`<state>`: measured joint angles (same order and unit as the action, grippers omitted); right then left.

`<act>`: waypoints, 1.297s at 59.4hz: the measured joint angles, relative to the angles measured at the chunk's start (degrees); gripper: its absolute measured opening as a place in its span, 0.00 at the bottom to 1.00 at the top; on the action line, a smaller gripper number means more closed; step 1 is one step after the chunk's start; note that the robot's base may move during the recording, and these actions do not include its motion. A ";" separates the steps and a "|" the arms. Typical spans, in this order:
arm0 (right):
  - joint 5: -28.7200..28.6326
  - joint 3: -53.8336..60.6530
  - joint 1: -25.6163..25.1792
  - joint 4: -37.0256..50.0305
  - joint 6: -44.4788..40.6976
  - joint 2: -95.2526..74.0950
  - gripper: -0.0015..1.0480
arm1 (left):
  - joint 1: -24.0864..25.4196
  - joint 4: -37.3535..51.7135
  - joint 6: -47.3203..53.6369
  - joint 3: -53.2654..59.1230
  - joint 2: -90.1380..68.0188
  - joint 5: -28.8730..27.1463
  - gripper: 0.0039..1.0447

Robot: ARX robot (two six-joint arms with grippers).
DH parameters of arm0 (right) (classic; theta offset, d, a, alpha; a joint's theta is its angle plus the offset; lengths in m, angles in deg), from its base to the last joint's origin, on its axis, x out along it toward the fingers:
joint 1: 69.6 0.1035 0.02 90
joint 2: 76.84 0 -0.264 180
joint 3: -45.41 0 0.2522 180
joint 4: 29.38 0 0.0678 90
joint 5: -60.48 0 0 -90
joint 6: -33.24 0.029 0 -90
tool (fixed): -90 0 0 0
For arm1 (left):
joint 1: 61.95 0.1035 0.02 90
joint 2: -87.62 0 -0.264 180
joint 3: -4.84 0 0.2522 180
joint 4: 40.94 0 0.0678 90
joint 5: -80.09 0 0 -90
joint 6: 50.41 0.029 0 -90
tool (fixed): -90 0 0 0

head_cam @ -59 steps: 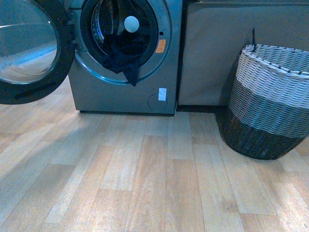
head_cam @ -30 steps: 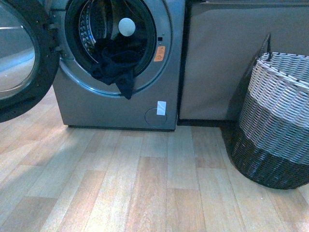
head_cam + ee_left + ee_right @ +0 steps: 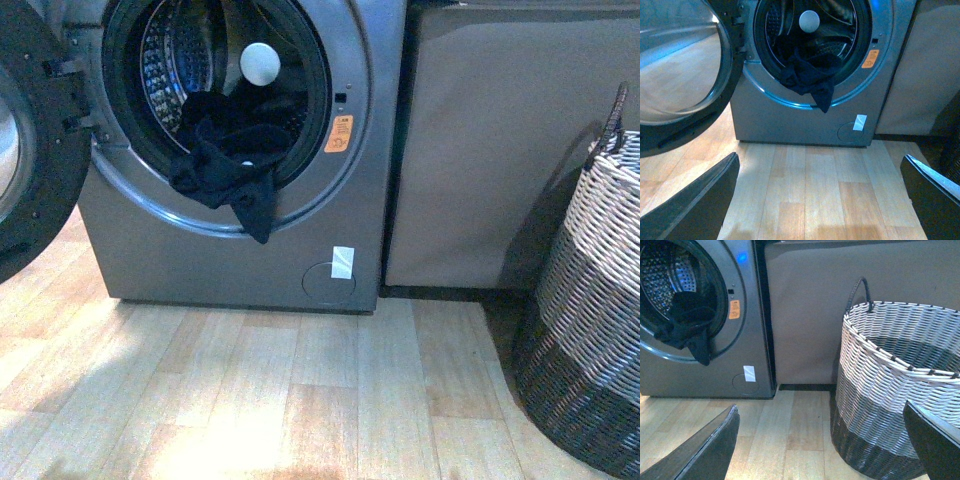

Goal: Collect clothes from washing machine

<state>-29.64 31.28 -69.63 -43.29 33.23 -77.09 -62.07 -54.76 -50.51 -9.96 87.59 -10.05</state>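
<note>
Left hand spread, facing washing machine | right hand spread, facing basket | clothes draped over drum lip, one end hanging down | door swung open

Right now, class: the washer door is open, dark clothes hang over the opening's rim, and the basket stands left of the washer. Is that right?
No. The basket stands right of the washer, as the front view shows. The door is open, and the clothes do hang over the opening's rim.
</note>
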 joint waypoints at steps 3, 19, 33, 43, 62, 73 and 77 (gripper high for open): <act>0.07 0.00 0.00 -0.02 0.00 0.00 0.93 | 0.00 0.00 0.00 0.00 -0.04 0.02 0.94; 0.02 0.00 0.02 -0.02 0.02 0.00 0.93 | 0.00 -0.02 0.00 0.00 -0.02 0.13 0.94; 0.02 0.00 0.00 -0.02 0.02 0.00 0.93 | 0.00 -0.02 0.00 0.00 -0.04 0.09 0.94; 0.15 0.00 0.02 0.00 0.02 0.00 0.93 | 0.00 -0.02 0.00 0.00 -0.07 0.15 0.94; 0.00 0.00 0.02 -0.02 0.00 0.00 0.93 | 0.00 -0.02 0.00 0.00 0.00 -0.02 0.94; 0.07 0.00 0.00 -0.02 0.00 0.00 0.93 | 0.00 -0.02 0.00 0.00 -0.02 0.15 0.94; -0.02 0.00 0.00 0.00 0.00 0.00 0.93 | 0.00 -0.02 0.00 0.00 0.00 -0.02 0.94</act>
<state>-29.66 31.28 -69.63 -43.29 33.23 -77.09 -62.07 -54.78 -50.51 -9.96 87.59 -10.08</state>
